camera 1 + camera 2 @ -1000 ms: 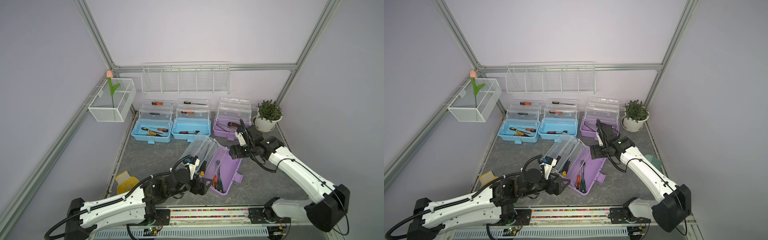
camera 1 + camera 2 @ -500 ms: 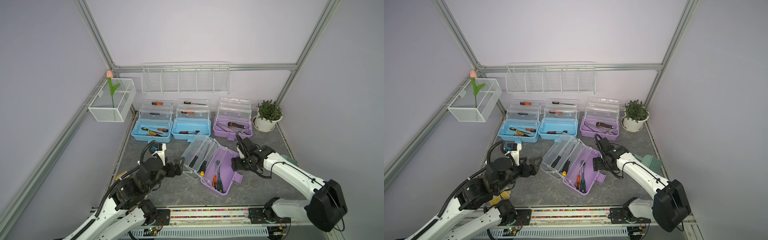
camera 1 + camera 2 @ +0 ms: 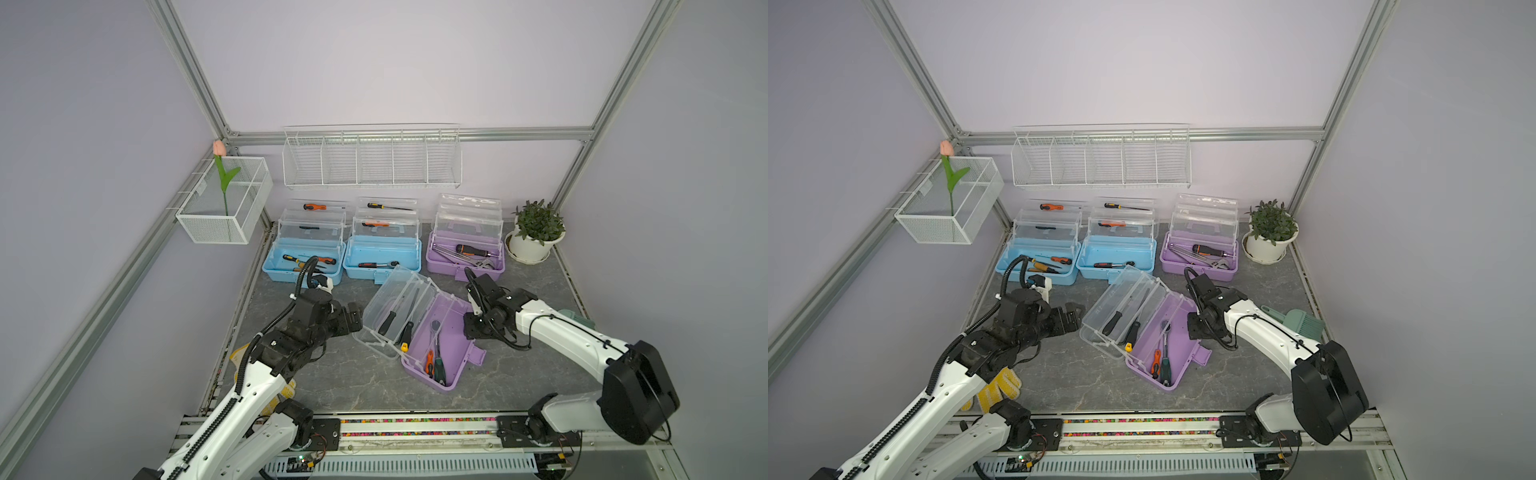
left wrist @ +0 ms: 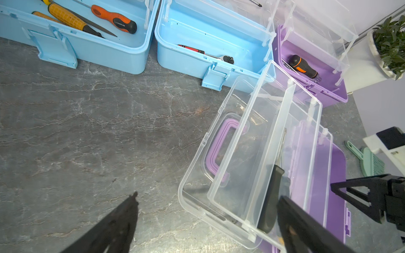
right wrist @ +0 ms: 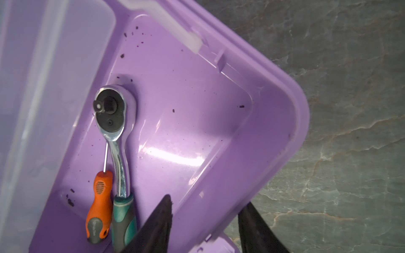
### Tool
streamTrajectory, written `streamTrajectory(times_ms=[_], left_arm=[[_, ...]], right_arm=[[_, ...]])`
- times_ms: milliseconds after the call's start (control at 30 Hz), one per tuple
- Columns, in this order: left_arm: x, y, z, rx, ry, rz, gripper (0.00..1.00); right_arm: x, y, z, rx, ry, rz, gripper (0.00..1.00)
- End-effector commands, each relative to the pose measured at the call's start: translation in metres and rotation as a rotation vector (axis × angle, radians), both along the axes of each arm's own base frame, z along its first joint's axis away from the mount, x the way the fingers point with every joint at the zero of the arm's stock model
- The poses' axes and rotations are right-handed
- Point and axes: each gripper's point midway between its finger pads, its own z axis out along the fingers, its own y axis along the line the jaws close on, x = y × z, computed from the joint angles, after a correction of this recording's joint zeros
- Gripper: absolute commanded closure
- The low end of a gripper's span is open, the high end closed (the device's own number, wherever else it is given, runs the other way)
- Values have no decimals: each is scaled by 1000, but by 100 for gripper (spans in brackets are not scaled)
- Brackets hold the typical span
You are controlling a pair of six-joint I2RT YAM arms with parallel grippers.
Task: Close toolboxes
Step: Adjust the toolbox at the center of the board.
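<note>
Okay, my right gripper [image 5: 208, 203] straddles the side wall of the near purple toolbox [image 5: 197, 109], one finger inside, one outside; can't tell if it's pinching. Ratchet [image 5: 114, 122] and orange screwdriver [image 5: 98, 203] lie inside that box. My left gripper [image 4: 208, 197] is spread wide at its folded-out clear lid [image 4: 236, 135], contact unclear. Behind that box, in a row: end blue toolbox [image 3: 291, 276], middle blue toolbox [image 3: 374, 272], far purple toolbox [image 3: 461, 272], all lids up

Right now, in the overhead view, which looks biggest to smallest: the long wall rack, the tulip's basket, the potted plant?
In a top view:
1. long wall rack
2. tulip's basket
3. potted plant
</note>
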Motion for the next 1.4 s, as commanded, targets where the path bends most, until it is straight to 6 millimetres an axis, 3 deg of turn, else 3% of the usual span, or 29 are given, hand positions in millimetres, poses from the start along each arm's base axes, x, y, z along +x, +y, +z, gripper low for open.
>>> streamTrajectory(times_ms=[0,300,567,833,967,1033,1133,1200,1367], left_arm=[[0,2,-15,-16,23,27,0],[-2,8,-23,-44,34,88,0],[-2,13,-45,-2,69,109,3],[-2,20,-66,62,108,130,15],[-4,18,-75,73,137,117,19],[-6,15,-80,61,153,107,22],[-10,13,-87,82,164,89,26],[-13,11,-88,106,168,76,27],[-28,-9,-99,63,222,18,31]], right_arm=[[-3,1,-8,-6,22,20,56],[7,-6,-13,-65,50,93,66],[18,-5,-6,-50,20,124,75],[50,3,-9,0,5,151,83],[57,6,-7,-1,15,161,83],[57,9,-3,27,12,156,77],[56,11,3,76,24,130,48],[54,9,6,72,35,124,34],[55,3,20,90,5,99,24]])
